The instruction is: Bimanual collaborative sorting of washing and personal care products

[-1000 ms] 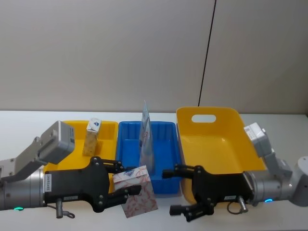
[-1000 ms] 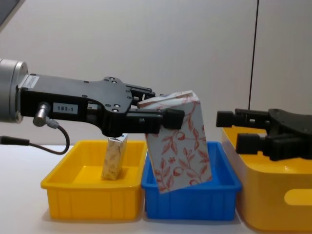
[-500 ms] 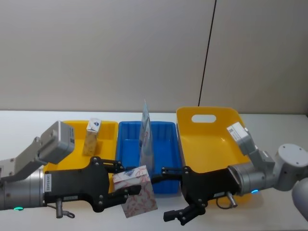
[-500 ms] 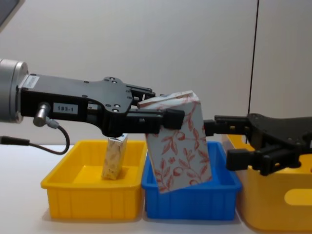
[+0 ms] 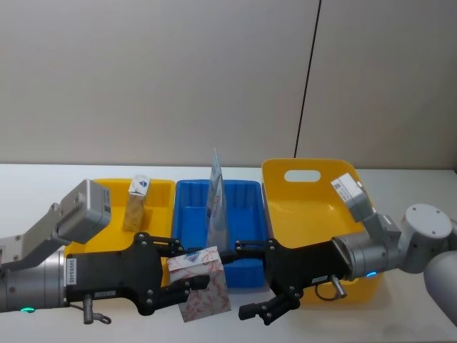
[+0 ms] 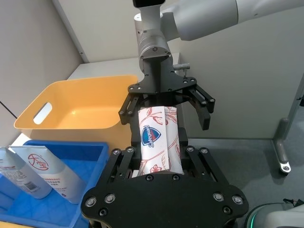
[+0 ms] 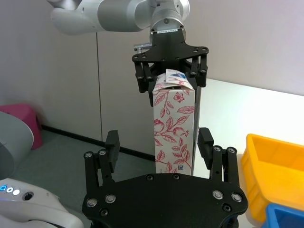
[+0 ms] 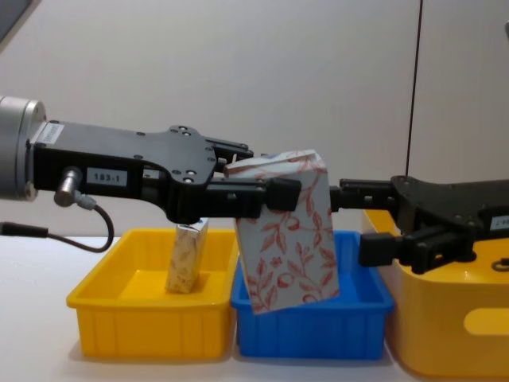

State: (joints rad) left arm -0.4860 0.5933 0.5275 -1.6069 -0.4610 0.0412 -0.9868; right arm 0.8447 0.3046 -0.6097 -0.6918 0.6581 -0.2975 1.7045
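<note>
My left gripper [image 5: 187, 275] [image 8: 254, 189] is shut on a white carton [image 5: 206, 294] [image 8: 288, 239] [image 6: 156, 137] with red leaf print, held tilted in the air in front of the blue bin. My right gripper [image 5: 246, 282] [image 8: 359, 224] is open, its fingers reaching the carton's [image 7: 173, 126] free end from the right, one on each side. A second carton [image 5: 137, 202] [image 8: 186, 256] stands in the left yellow bin [image 5: 107, 187] [image 8: 143, 328]. Two white tubes stand upright in the blue bin [image 5: 187, 214] [image 8: 310, 336].
A large yellow basket [image 5: 314, 209] [image 8: 453, 328] with a handle cutout stands right of the blue bin, under my right arm. The three containers sit side by side on a white table [image 5: 43, 186] before a plain wall.
My right gripper has moved left, from above the yellow basket up to the held carton, staying open. The carton has tipped slightly. The left arm has held still.
</note>
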